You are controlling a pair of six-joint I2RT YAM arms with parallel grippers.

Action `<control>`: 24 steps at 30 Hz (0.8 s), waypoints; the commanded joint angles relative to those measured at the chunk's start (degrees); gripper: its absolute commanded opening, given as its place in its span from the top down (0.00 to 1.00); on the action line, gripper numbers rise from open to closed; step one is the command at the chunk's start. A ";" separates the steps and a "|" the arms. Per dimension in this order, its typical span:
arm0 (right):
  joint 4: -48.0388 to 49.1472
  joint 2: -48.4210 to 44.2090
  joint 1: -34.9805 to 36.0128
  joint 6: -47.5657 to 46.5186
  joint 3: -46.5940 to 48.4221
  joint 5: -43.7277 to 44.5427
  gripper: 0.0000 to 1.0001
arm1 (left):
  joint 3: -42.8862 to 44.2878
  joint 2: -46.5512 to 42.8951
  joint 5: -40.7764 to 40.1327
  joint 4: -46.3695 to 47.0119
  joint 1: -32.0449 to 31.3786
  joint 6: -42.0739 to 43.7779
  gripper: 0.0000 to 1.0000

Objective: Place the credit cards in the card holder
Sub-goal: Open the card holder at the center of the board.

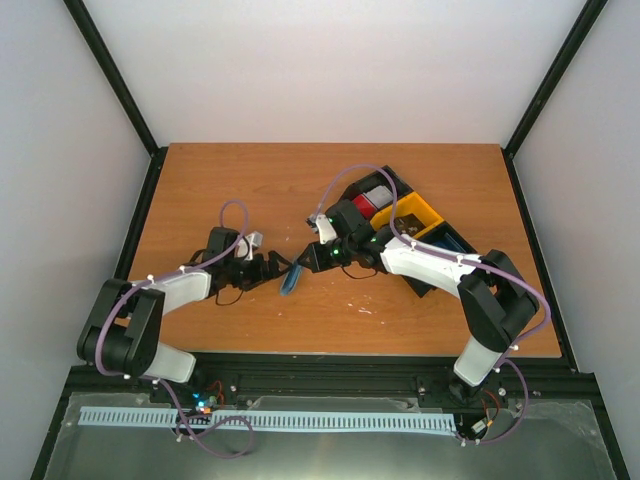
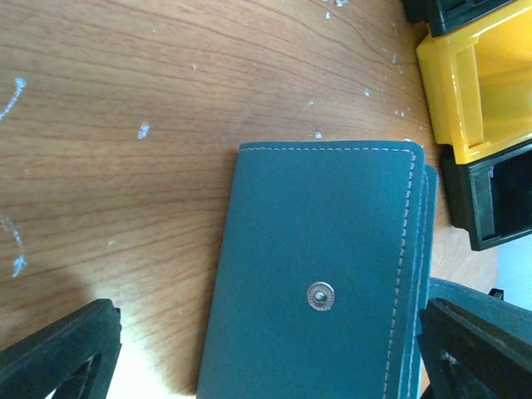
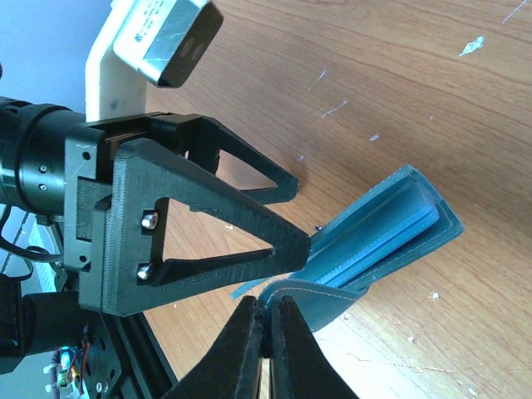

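The card holder point(image 1: 291, 278) sits near the middle of the wooden table point(image 1: 250, 180), a little toward the near edge, right between the two arms' tips. From above it shows only as a narrow blue sliver. Up close it is a teal-blue wallet with pale stitching along its edge and a small metal snap stud point(image 2: 320, 295) on the outer face. It is partly opened: one flap curls away from the body, and lighter blue inner layers show in the gap. The right gripper point(image 3: 266, 324) has its fingers pressed together on the edge of that curled flap, pinching it. The left gripper point(image 1: 277, 268) comes in from the left with its jaws spread wide, one black finger point(image 2: 58, 353) well to one side of the holder and the other at the opposite side by the stitched edge. I cannot tell whether either of the left gripper's pads touches the leather. To the right and farther back lies the black-and-yellow tray point(image 1: 418, 212), with the right arm reaching across its near side. In the tray's far-left compartment is a patch of bright red, the credit cards point(image 1: 370, 204) as best I can make out, with something pale just behind them. White specks and scuffs dot the wood around the holder.
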 commanded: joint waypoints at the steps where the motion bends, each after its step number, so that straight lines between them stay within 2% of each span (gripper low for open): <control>1: 1.47 -1.04 -0.24 -0.33 0.43 -0.58 0.96 | 2.88 1.95 -0.05 -2.64 -0.38 3.32 0.03; 8: -1.38 -1.14 -0.24 -1.00 0.10 4.54 0.96 | 3.78 1.80 -5.54 -5.53 -0.38 2.80 0.22; 13: -5.61 -1.62 -0.24 -1.67 -1.23 15.62 0.94 | 3.93 0.75 -10.84 -8.06 -0.38 1.98 0.31; 15: -7.81 -1.22 -0.26 -1.94 -1.32 20.30 0.89 | 3.62 1.22 -10.22 -7.50 -0.38 1.97 0.34; 17: -10.09 -0.81 -0.24 -2.16 -1.01 24.97 0.76 | 3.07 2.60 -8.98 -6.41 -0.38 2.20 0.40; 19: -12.46 -0.46 -0.24 -1.88 -0.07 29.56 0.69 | 3.02 4.75 -8.27 -5.99 -0.38 2.08 0.49; 20: -13.79 -0.39 -0.24 -1.64 0.51 31.68 0.68 | 3.03 5.60 -8.03 -5.99 -0.38 1.91 0.54; 24: -15.54 -0.71 0.63 -2.17 1.94 34.04 0.63 | 2.68 5.34 -8.17 -5.78 -0.38 1.12 0.59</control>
